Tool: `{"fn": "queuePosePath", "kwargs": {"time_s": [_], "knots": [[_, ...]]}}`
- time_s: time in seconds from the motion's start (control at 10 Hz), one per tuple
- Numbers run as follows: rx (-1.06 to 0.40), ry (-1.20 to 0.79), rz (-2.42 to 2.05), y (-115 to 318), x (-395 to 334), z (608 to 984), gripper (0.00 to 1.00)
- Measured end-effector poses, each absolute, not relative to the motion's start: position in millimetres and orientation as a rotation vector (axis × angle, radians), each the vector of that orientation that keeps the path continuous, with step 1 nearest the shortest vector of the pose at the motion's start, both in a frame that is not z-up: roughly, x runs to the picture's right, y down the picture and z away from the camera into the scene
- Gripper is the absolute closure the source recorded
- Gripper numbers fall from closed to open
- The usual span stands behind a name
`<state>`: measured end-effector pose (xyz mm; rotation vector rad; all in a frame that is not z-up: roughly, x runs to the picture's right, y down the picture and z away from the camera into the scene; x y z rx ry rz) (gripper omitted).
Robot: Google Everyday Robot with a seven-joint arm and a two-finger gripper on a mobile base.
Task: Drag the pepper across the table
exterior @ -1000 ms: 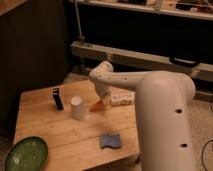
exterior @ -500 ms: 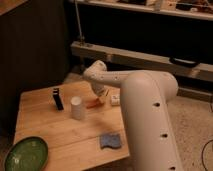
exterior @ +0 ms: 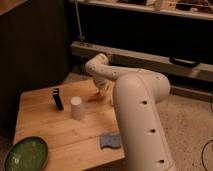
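The orange-red pepper [exterior: 93,98] lies on the far part of the light wooden table [exterior: 55,131], just right of the white cup [exterior: 77,108]. My gripper [exterior: 100,93] reaches down at the pepper's right end and is shut on it, with the pointed end sticking out to the left. The thick white arm [exterior: 135,105] comes in from the right and hides the table's right side.
A black upright object [exterior: 58,99] stands left of the cup. A green plate [exterior: 25,154] sits at the near left corner and a blue sponge [exterior: 110,141] lies near the front right edge. Behind the table runs a low metal rail [exterior: 165,61].
The gripper and the pepper have shifted slightly toward the far edge of the table. The arm has swung further over the table's right side, covering the white packet there.
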<state>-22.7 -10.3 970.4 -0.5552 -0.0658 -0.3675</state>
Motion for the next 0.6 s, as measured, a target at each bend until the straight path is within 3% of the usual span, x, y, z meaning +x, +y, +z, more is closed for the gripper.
{"fn": "queuePosePath", "kwargs": {"time_s": [0.6], "knots": [[-0.689, -0.345, -0.429, -19, -22, 1000, 0.85]]}}
